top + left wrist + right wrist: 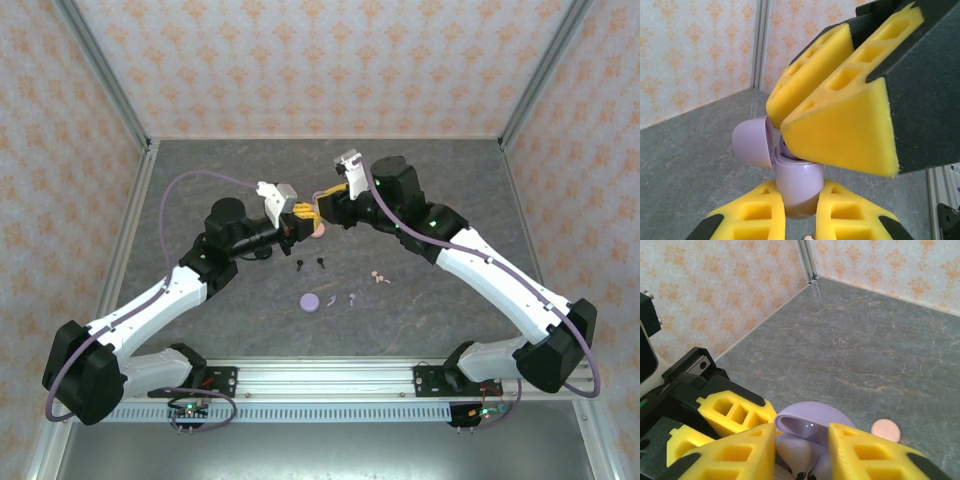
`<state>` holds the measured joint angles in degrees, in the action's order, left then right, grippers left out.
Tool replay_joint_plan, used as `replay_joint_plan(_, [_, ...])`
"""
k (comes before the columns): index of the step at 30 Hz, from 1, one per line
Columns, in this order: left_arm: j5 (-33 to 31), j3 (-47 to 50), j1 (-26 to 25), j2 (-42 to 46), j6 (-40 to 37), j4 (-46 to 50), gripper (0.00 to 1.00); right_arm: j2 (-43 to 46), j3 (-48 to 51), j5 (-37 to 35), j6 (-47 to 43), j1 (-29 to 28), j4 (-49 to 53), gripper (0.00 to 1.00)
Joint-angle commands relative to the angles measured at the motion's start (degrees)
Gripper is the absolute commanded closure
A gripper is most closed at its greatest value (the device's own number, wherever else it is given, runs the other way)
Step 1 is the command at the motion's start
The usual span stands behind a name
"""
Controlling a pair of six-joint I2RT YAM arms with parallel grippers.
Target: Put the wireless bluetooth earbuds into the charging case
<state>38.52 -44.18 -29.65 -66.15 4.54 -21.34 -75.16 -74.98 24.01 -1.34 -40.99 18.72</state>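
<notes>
Step in hand, as I judge it: case opening; no bud is loaded yet. Left gripper (800, 196) is clamped on the base of the lilac charging case (799, 172), which appears lifted off the table (450, 180) at mid-workspace; the lid (751, 141) swings open toward 9 o'clock in the left wrist view. Right gripper (801, 436) meets the left one nose to nose, its yellow fingers (835, 125) a little apart and straddling the open rim; you cannot tell from these views whether they pinch the lid or merely flank it.

Lilac earbuds (352, 297) lie on the table at 6 o'clock from the held case, well apart from it; a lilac disc (310, 301) lies near them at their 9 o'clock. Black earbuds (300, 265) lie between the case and that disc; pink earbuds (378, 277) are at roughly 5 o'clock from the case. A pink case (885, 429) lies flat on the table near the grippers.

Next move, my reading: you need the right gripper freed and drawn off toward 6 o'clock; hold the left grip firm with the lid open. Then take a fine pinch on one lilac bud, with its stem turned to match its well. The wells show between the right gripper's fingers; check them before lowering.
</notes>
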Motion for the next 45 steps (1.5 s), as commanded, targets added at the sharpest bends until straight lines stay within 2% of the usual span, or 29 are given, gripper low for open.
replay_joint_plan(1, [0.7,-1.1,-0.7,1.8,0.4,-3.3,1.00,1.4,-2.6,-0.2,1.5,0.3,0.2,0.63])
replay_joint_plan(4, [0.8,-1.0,-0.7,1.9,0.4,-3.8,1.00,2.5,-3.8,2.6,4.4,2.9,0.0,0.58])
replay_joint_plan(8, [1.0,-1.1,-0.7,2.2,0.6,-4.9,1.00,4.0,-3.5,10.6,8.8,7.8,-1.5,0.47])
replay_joint_plan(12, [1.2,-1.5,-0.7,2.6,0.8,-6.1,1.00,4.1,-2.4,19.0,12.5,11.8,-2.5,0.30])
replay_joint_plan(16, [2.2,-2.4,-0.7,2.5,1.0,-6.4,1.00,1.9,-2.2,26.6,15.3,12.6,-2.9,0.11])
replay_joint_plan(19, [2.4,-2.7,-0.7,2.4,1.0,-6.6,1.00,0.0,-2.4,30.4,17.3,12.5,-3.8,0.07])
replay_joint_plan(26, [2.6,-2.8,-1.1,2.5,1.0,-6.1,1.00,-3.1,-2.8,34.3,19.3,10.9,-6.7,0.06])
replay_joint_plan(40, [1.0,-1.7,-1.3,3.7,-0.2,-3.2,1.00,-0.8,-2.8,36.9,19.5,10.4,-11.0,0.28])
replay_joint_plan(45, [0.9,-1.4,-1.3,4.0,-0.2,-2.5,1.00,1.6,-1.9,34.7,17.3,10.8,-9.5,0.29])
